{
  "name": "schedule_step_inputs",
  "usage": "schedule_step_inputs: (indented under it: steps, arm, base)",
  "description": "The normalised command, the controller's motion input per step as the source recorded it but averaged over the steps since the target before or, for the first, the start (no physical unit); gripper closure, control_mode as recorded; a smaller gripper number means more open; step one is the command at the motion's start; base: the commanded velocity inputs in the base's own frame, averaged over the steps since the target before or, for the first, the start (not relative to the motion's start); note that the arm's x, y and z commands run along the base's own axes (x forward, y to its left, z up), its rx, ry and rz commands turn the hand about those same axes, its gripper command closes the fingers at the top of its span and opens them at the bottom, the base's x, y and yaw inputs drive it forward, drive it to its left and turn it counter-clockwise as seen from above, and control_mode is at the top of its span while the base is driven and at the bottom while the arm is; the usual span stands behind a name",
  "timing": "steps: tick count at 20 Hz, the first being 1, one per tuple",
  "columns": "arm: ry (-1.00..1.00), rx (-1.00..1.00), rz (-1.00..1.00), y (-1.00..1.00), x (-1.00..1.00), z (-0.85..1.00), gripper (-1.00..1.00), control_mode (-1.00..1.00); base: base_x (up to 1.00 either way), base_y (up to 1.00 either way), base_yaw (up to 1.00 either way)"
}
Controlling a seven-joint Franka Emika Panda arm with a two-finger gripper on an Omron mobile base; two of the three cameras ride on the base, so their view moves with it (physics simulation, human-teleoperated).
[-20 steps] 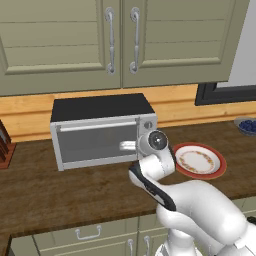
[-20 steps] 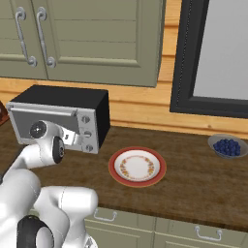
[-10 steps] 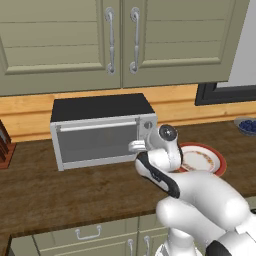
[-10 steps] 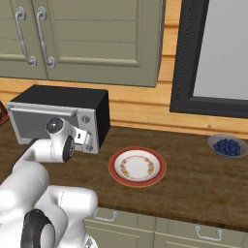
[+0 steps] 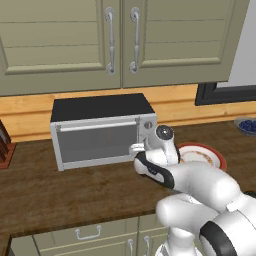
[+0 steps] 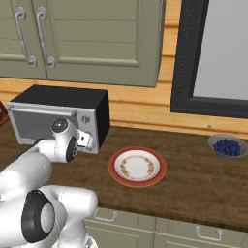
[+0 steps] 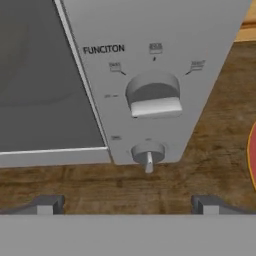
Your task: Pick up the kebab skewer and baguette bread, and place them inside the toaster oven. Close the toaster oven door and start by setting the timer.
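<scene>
The toaster oven [image 5: 100, 107] stands at the back of the counter with the toaster oven door [image 5: 95, 145] shut, its bar handle [image 5: 97, 126] along the top. My gripper [image 5: 137, 149] hangs open just in front of the knob column at the oven's right end [image 6: 86, 127]. In the hand view the fingertips [image 7: 47, 205] stand wide apart below a large function knob [image 7: 153, 95] and a small lower knob [image 7: 148, 154], with nothing between them. The kebab skewer and baguette bread are hidden.
An empty red-rimmed plate [image 6: 137, 166] lies on the wooden counter right of the oven. A bowl of blueberries [image 6: 226, 146] sits further right near the window. A dark knife block [image 5: 4, 145] stands at the left edge. Cabinets hang above.
The hand has moved right along the oven's front to the knob column. Its jaws have stayed wide.
</scene>
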Motion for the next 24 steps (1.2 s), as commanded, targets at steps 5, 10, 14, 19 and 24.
schedule_step_inputs:
  steps: [5,10,14,19,24]
  arm:
    - [-0.01,0.00,0.00,-0.34,0.00,-0.68,-1.00,-1.00]
    - [-0.06,0.00,0.00,-0.18,0.02,-0.64,-1.00,-1.00]
    - [-0.09,0.00,0.01,-0.03,0.09,-0.40,-1.00,-1.00]
    - [-0.06,0.00,0.00,0.00,0.09,-0.27,-1.00,-1.00]
    - [-0.04,0.00,0.00,0.00,0.02,-0.05,-1.00,-1.00]
  base:
    - [0.00,0.00,0.00]
    - [0.00,0.00,0.00]
    - [0.00,0.00,0.00]
    - [0.00,0.00,0.00]
    - [0.00,0.00,0.00]
